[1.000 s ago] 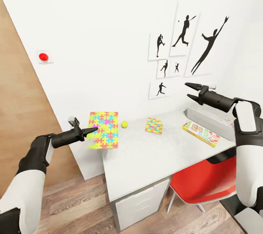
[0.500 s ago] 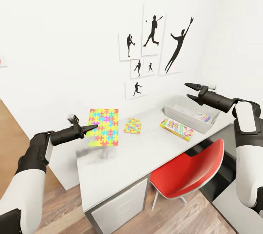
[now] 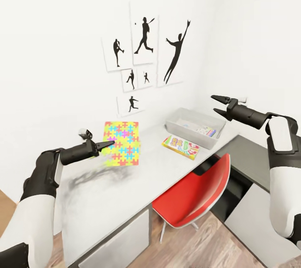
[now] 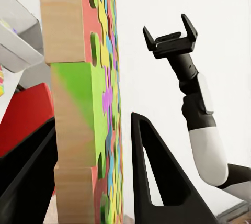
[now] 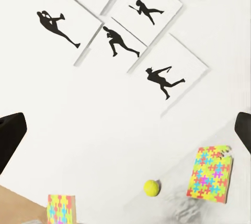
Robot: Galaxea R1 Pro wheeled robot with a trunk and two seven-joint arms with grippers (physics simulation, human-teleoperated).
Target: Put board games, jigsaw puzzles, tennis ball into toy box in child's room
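Head view: 1 jigsaw puzzle (image 3: 121, 144) is held upright above the white table (image 3: 125, 192) by the left gripper (image 3: 105, 146), jaws clamped on its edge, while the right gripper (image 3: 216, 105) is raised with jaws apart above the toy box (image 3: 195, 127), beside which a Skip-Bo board game (image 3: 180, 146) lies on the table. Left wrist view: the puzzle's edge is seen pinched between the 2 fingers (image 4: 157, 182), with the right gripper seen beyond. Right wrist view: the tennis ball (image 5: 151, 187) and the held puzzle are seen below silhouette pictures (image 5: 157, 72), plus a 2nd jigsaw puzzle (image 5: 60, 209); finger tips at the frame edges are spread wide.
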